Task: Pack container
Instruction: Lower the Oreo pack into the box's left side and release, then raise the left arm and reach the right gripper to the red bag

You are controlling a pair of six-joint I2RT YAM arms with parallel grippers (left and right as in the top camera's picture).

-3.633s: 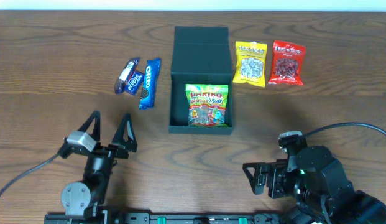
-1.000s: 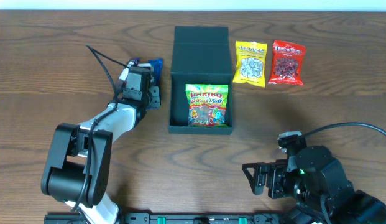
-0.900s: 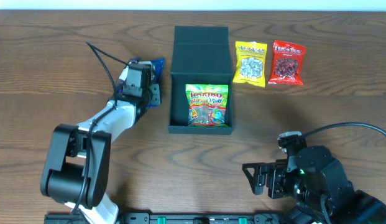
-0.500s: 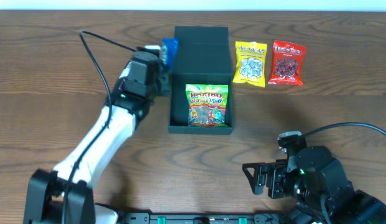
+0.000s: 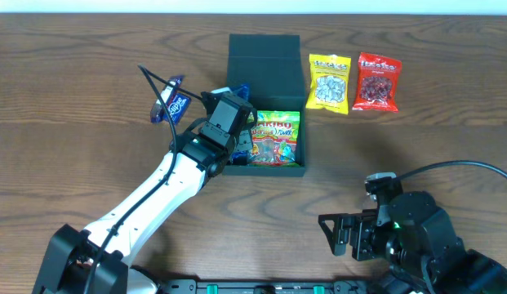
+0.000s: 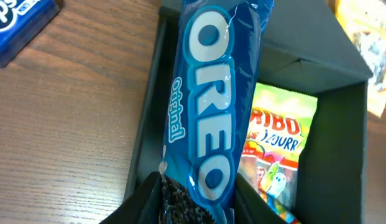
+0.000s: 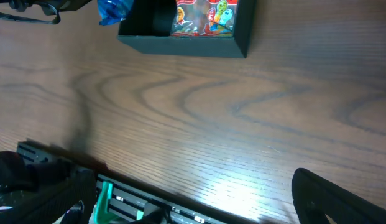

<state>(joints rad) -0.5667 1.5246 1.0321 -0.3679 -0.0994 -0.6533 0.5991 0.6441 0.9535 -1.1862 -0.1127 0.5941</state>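
Oreo over the box
Left tool grips Oreo's end, pack lengthwise over box's left wall.

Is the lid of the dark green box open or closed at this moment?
Open. The container has its flap lid folded back, and the Haribo bag lying inside it is visible from above.

Left side of container taken by left gripper clamping Oreo pack, gummy bag on floor at right, yellow packet and red packet just beside its right, blue packet near left, table bare in front.
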